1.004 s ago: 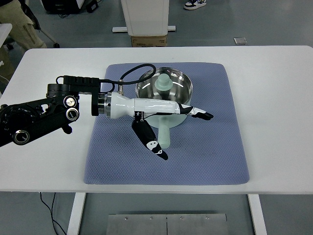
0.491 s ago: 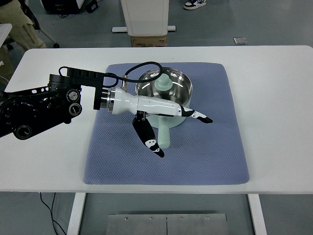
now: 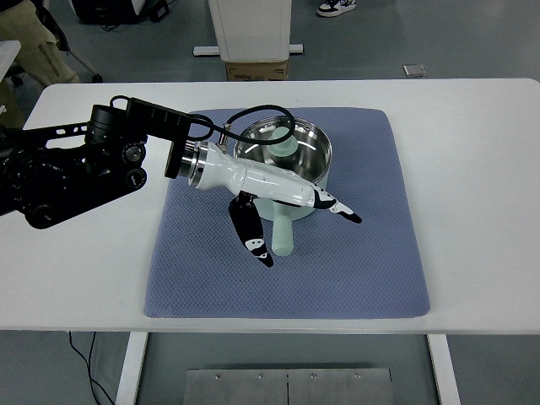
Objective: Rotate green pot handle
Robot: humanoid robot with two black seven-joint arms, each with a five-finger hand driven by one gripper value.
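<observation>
The green pot (image 3: 287,160) is sitting on a blue mat (image 3: 354,261) toward the far middle of the white tabletop (image 3: 472,169), its pale green handle (image 3: 283,234) pointing toward the near edge. The mat is probably there to keep the pot from sliding freely while it is being turned.

The left hand (image 3: 291,215) is reaching in from the left, its white palm lying across the pot's near rim, right over the root of the handle. Its fingers are spread wide and gripping nothing — one black-tipped finger (image 3: 253,240) is hanging down just left of the handle, another is pointing out to the right past the pot wall. The handle is thus lying between them, directly below the palm. That straddling pose looks suited to clamping the handle rather than nudging it sideways. The right hand is not visible.
</observation>
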